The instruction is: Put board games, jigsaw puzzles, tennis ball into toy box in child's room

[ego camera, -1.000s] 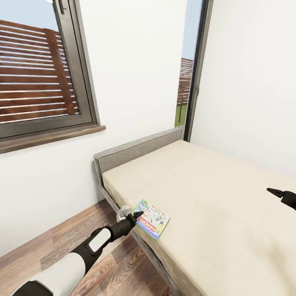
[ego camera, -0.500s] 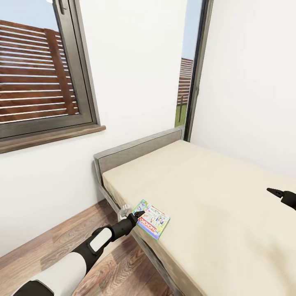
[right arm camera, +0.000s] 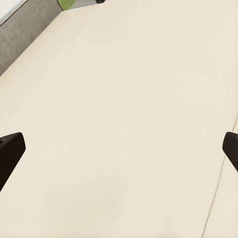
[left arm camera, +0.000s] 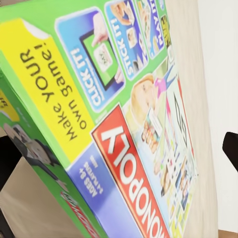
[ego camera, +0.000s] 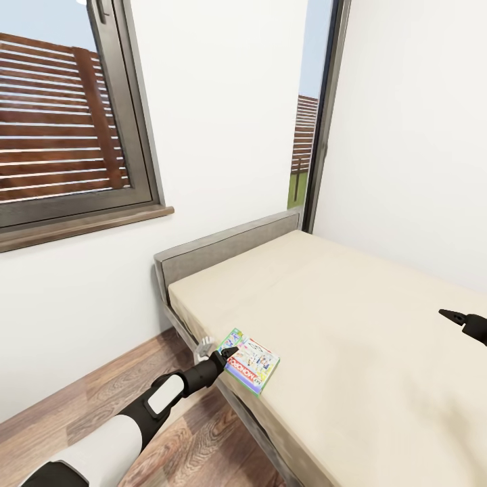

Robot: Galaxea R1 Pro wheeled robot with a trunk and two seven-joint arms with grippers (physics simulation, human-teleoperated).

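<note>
Head view: left claw (ego camera: 226,354) at MONOPOLY box (ego camera: 249,361), grip unclear.

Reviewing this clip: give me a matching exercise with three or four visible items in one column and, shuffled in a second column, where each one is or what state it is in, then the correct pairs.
Column 1:
1. MONOPOLY box
2. left gripper
3. right gripper
4. headboard

Column 2:
A. over bare mattress, fingers apart
B. at the box's edge nearest the floor
C. grey, against the white wall
D. flat on the bed near its side edge

Pairs: 1-D, 2-B, 3-A, 4-C
</note>
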